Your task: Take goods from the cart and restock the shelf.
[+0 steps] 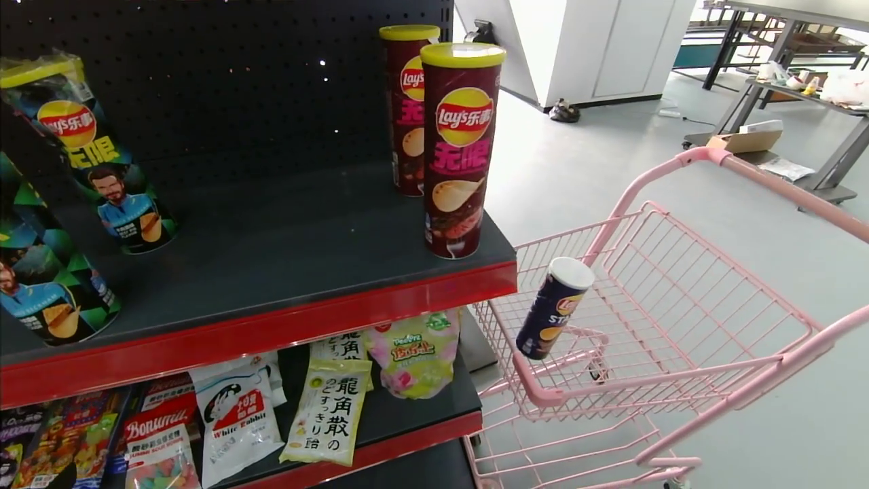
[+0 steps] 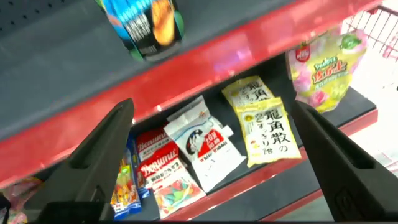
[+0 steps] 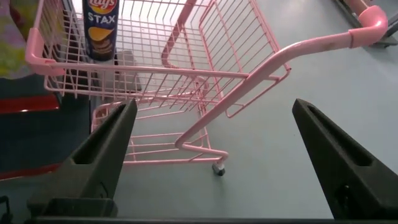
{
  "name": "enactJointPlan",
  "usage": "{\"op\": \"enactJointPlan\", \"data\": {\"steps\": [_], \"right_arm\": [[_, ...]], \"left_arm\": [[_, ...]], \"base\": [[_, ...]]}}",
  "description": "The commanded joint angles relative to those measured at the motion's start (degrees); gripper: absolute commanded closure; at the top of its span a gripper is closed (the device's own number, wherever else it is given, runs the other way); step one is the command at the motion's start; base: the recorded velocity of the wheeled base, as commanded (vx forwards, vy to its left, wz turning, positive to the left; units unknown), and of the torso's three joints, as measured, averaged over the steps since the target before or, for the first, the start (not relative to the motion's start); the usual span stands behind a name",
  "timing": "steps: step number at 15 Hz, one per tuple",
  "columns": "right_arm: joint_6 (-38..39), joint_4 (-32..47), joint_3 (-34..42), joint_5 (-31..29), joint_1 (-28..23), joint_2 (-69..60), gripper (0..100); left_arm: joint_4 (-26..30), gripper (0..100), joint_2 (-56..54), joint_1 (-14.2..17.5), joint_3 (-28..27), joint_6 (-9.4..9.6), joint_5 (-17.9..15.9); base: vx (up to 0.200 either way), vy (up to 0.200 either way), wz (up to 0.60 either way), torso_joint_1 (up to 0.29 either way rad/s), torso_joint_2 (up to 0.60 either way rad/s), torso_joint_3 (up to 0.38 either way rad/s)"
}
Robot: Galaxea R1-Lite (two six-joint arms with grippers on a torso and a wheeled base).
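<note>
- The pink cart (image 1: pixel 540 396) was parked just beside the right end of the shelf (image 1: pixel 271 238), its basket corner close to the red shelf edge.
- One dark blue chip can (image 1: pixel 553 309) with a white lid sat inside the cart's upper basket, in the corner nearest the shelf. No gripper was touching it.
- From the right wrist, that same can (image 3: pixel 101 31) showed behind the wire wall of the cart (image 3: pixel 298 48), well beyond the fingers.
- The right gripper (image 3: pixel 214 102) hung over the floor beside the cart, fingers spread wide and released, nothing between them.
- The left gripper (image 2: pixel 212 104) was in front of the shelf's lower level, also spread wide and holding nothing.
- On the upper board, two maroon chip cans with yellow lids stood upright at the right end, the front one (image 1: pixel 460 149) near the edge and the rear one (image 1: pixel 406 109) just behind it.
- At the left end were two green-and-blue chip cans, one (image 1: pixel 108 170) farther back and one (image 1: pixel 41 285) nearer the front edge.
- Between those two pairs was bare dark board.
- Down on the lower level lay snack bags side by side: a white bag (image 1: pixel 237 414), a yellow-green bag (image 1: pixel 329 414) and a pink-and-green bag (image 1: pixel 414 353).
- The left wrist camera caught the same row, white bag (image 2: pixel 205 146), yellow-green bag (image 2: pixel 264 127) and pink-and-green bag (image 2: pixel 320 68), all beyond the open fingers.
</note>
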Motion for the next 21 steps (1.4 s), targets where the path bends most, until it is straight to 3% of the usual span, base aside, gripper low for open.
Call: {"op": "enactJointPlan", "data": {"steps": [1, 3, 4, 6, 7, 8, 9, 12, 16, 21], "right_arm": [[0.05, 0.01, 0.01, 0.1, 0.01, 0.07, 0], [0.58, -1.13, -0.69, -0.08, -0.43, 2.53, 0], [2.78, -6.84, -2.8, 1.41, 0.09, 9.47, 0], [10.25, -18.0, -7.37, 4.84, 0.01, 23.09, 0], [13.85, -26.0, -8.61, 7.57, 0.09, 33.46, 0], [13.85, -27.85, -8.69, 9.5, 0.09, 36.89, 0], [13.76, -28.64, -8.78, 12.93, -0.08, 42.52, 0], [15.79, -28.99, -9.84, 17.06, 0.09, 52.01, 0], [20.8, -37.87, -10.71, 20.75, 0.62, 62.47, 0], [21.94, -38.22, -12.21, 24.0, 0.71, 67.3, 0]], "left_arm": [[-0.04, 0, 0.16, -0.01, -0.04, 0.01, 0.07], [-0.04, 0, 0.07, -0.01, 0.05, 0.01, -0.02], [-0.04, 0, 0.16, -0.1, 0.05, -0.69, -0.28], [-0.04, 0, 1.13, -0.01, -0.48, -4.12, -0.46], [-0.13, 0, 2.45, -0.1, -0.66, -8.07, -1.42], [-0.04, 0, 2.8, -0.1, -1.01, -10.1, -3.27], [-0.04, 0, 2.89, -0.01, -1.18, -10.71, -6.26], [-0.04, 0, 3.06, -0.01, -1.18, -10.62, -7.4], [0.05, 0, 3.85, -0.1, -0.48, -10.71, -7.66], [-0.04, 0, 4.56, -0.1, -0.75, -10.62, -7.58]], "base": [[0.0, 0.0, 0.0, -0.168, 0.54, 0.388], [0.0, 0.0, 0.0, -0.11, 0.38, 0.264], [0.0, 0.0, 0.0, -0.036, 0.17, 0.11], [0.0, 0.0, 0.0, -0.027, 0.08, 0.056], [0.0, 0.0, 0.0, 0.0, 0.0, 0.0], [0.0, 0.0, 0.0, 0.0, 0.0, 0.0], [0.0, 0.0, 0.0, 0.0, 0.0, 0.0], [0.0, 0.0, 0.0, 0.0, 0.0, 0.0], [0.0, 0.0, 0.0, 0.0, 0.0, 0.0], [0.0, 0.0, 0.0, 0.0, 0.0, 0.0]]}}
